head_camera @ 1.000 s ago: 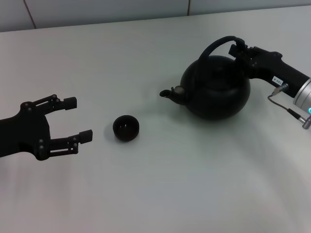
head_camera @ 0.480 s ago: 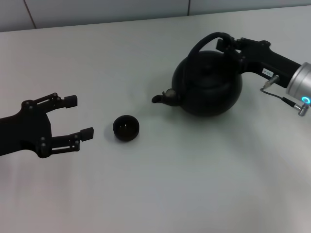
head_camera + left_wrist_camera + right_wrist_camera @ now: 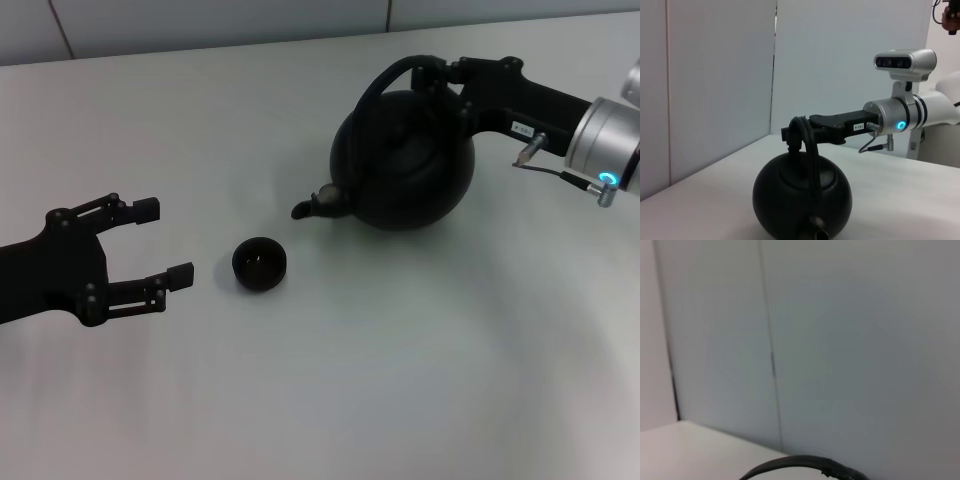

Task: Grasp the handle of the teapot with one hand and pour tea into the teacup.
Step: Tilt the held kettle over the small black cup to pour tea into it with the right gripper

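Note:
The round black teapot hangs above the white table at the right, its spout pointing left toward the teacup. My right gripper is shut on the arched black handle at its crown. The tiny black teacup stands upright on the table, left of and below the spout. My left gripper is open and empty, just left of the cup. The left wrist view shows the teapot, its handle and the right gripper holding it. The right wrist view shows only a strip of the handle.
The white table runs to a pale wall at the back. The right arm's silver wrist with a blue light reaches in from the right edge.
My right gripper has carried the teapot up and to the left, bringing the spout nearer the teacup. The left arm and the cup have not moved.

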Robot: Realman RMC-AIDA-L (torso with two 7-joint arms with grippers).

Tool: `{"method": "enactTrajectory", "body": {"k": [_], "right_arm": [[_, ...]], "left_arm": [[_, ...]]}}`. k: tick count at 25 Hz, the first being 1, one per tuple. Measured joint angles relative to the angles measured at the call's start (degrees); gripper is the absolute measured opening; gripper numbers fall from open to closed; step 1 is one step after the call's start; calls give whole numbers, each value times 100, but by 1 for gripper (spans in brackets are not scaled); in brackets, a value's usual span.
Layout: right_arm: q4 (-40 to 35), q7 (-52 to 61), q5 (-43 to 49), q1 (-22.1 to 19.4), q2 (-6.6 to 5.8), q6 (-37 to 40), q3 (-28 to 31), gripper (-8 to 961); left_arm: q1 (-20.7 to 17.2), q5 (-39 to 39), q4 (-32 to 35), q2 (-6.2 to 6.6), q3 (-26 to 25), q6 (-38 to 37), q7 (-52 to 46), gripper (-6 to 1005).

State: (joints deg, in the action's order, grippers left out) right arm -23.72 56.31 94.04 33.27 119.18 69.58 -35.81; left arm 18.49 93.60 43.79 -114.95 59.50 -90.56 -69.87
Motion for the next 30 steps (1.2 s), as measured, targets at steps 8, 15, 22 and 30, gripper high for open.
{"method": "enactTrajectory", "body": {"k": [8, 15, 22, 30], "right_arm": [[-127, 20, 1, 114, 9, -143, -462, 166], [-432, 38, -13, 148, 20, -178, -887, 164], [-585, 46, -28, 209, 26, -301, -1092, 156], [-762, 54, -31, 318, 30, -521, -1295, 149]], "left_arm": [[-10, 0, -26, -4, 0, 59, 0, 870], [-14, 0, -52, 24, 0, 62, 72, 870], [-12, 0, -55, 43, 0, 65, 76, 870], [-3, 0, -55, 54, 0, 169, 79, 870]]}}
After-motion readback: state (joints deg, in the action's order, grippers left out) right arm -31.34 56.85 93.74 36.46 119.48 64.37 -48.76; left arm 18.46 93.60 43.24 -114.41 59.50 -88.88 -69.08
